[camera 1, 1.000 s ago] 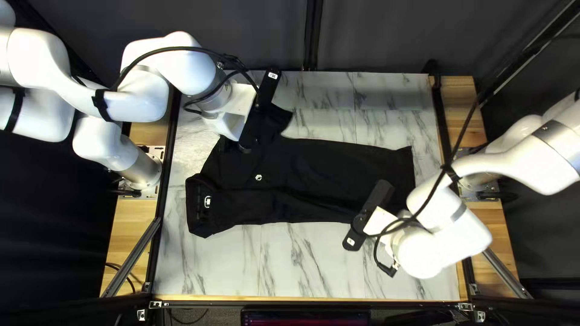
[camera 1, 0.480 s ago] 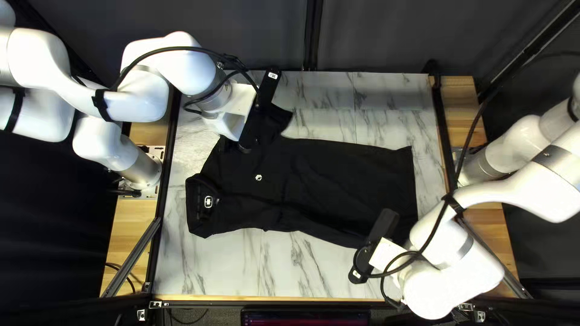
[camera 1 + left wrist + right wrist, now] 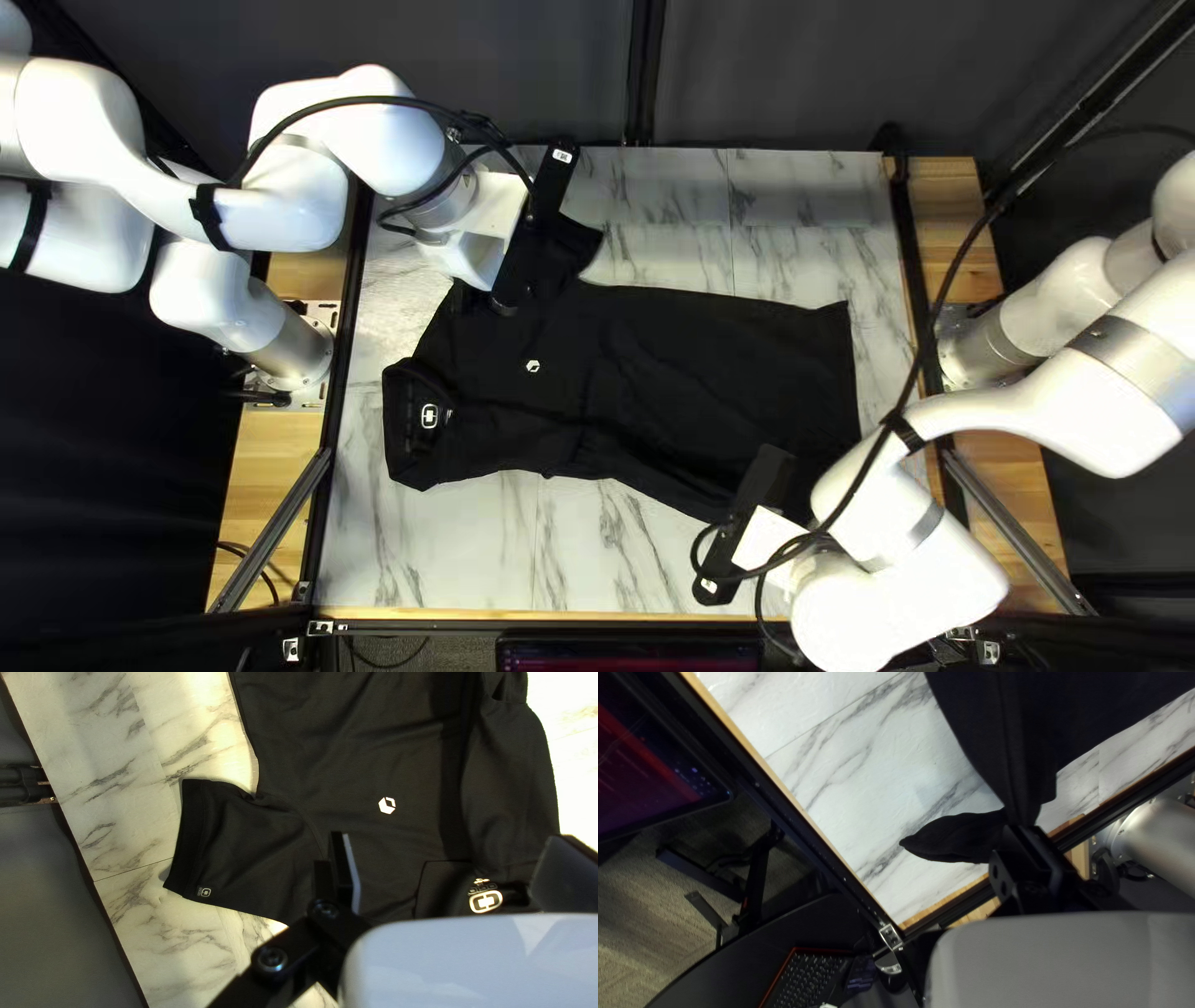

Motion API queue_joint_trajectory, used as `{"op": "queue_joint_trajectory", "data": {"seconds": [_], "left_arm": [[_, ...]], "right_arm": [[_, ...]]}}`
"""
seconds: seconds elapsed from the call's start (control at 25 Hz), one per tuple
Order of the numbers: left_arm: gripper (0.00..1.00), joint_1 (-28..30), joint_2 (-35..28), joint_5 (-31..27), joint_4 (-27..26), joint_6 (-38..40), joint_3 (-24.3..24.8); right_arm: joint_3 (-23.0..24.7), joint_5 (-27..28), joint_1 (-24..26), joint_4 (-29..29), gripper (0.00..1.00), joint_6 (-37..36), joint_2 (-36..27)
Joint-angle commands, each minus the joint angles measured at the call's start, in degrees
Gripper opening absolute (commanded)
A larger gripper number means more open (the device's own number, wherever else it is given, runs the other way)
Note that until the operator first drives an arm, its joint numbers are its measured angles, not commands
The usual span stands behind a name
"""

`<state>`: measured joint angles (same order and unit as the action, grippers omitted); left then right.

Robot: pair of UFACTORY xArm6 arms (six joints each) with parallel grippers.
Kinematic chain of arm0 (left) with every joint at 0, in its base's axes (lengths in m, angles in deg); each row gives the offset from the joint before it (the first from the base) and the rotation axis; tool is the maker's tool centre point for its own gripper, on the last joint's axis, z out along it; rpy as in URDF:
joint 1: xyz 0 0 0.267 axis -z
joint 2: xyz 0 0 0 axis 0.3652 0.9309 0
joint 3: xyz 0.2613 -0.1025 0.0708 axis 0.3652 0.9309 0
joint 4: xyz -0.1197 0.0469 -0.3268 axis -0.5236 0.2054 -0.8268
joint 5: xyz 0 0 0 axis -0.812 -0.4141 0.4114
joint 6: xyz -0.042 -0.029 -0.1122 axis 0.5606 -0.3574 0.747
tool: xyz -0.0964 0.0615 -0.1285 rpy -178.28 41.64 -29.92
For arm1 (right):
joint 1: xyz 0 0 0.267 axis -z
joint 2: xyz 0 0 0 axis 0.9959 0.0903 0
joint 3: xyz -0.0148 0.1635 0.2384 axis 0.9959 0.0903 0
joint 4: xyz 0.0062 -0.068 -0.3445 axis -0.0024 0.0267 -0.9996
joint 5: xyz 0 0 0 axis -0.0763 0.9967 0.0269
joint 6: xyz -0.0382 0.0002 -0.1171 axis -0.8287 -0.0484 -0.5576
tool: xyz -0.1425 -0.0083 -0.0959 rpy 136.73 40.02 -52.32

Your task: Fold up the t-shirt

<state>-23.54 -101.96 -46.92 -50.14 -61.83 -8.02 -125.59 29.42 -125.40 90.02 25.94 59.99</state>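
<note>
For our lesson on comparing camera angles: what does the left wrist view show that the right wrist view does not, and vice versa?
Only the left wrist view: the white logo, the collar label and the open left gripper.
Only the right wrist view: a keyboard and the right gripper, shut on the shirt.
Both: the black shirt and the marbled table.

Black polo shirt [image 3: 697,361] pulled nearer at its right end.
The right gripper [image 3: 743,520] has moved nearer, then left; the shirt's near side, almost straight a second ago, now slants nearer toward the right.
</note>
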Motion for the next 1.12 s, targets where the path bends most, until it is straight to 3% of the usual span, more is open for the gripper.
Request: {"op": "queue_joint_trajectory", "data": {"seconds": [0.04,0.12,0.16,0.2,0.28,0.36,0.44,0.6,0.72,0.88,1.12], "left_arm": [[1.00,0.0,0.0,0.0,0.0,0.0,0.0],[1.00,0.0,0.0,0.0,0.0,0.0,0.0],[1.00,0.0,0.0,0.0,0.0,0.0,0.0],[1.00,0.0,0.0,0.0,0.0,0.0,0.0],[1.00,0.0,0.0,0.0,0.0,0.0,0.0],[1.00,0.0,0.0,0.0,0.0,0.0,0.0],[1.00,0.0,0.0,0.0,0.0,0.0,0.0],[1.00,0.0,0.0,0.0,0.0,0.0,0.0],[1.00,0.0,0.0,0.0,0.0,0.0,0.0],[1.00,0.0,0.0,0.0,0.0,0.0,0.0],[1.00,0.0,0.0,0.0,0.0,0.0,0.0]], "right_arm": [[0.7,-1.2,0.4,0.4,0.00,0.2,-0.6],[1.3,-2.1,0.5,0.4,0.00,0.5,-0.9],[19.4,-10.0,1.0,0.1,0.00,0.1,-11.1],[33.9,-15.9,1.2,-0.8,0.00,0.6,-19.8],[39.5,-18.0,0.8,-2.1,0.00,2.1,-23.2],[50.7,-22.8,-1.1,-3.3,0.00,5.5,-30.2],[57.1,-25.9,-2.5,-3.9,0.00,7.6,-34.1],[63.3,-30.4,-3.6,-5.3,0.00,9.3,-37.3],[64.7,-31.7,-4.4,-6.2,0.00,10.2,-38.0],[63.9,-32.3,-4.4,-8.0,0.00,9.9,-37.3],[58.1,-30.5,-2.0,-11.5,0.00,6.1,-32.8]]}}
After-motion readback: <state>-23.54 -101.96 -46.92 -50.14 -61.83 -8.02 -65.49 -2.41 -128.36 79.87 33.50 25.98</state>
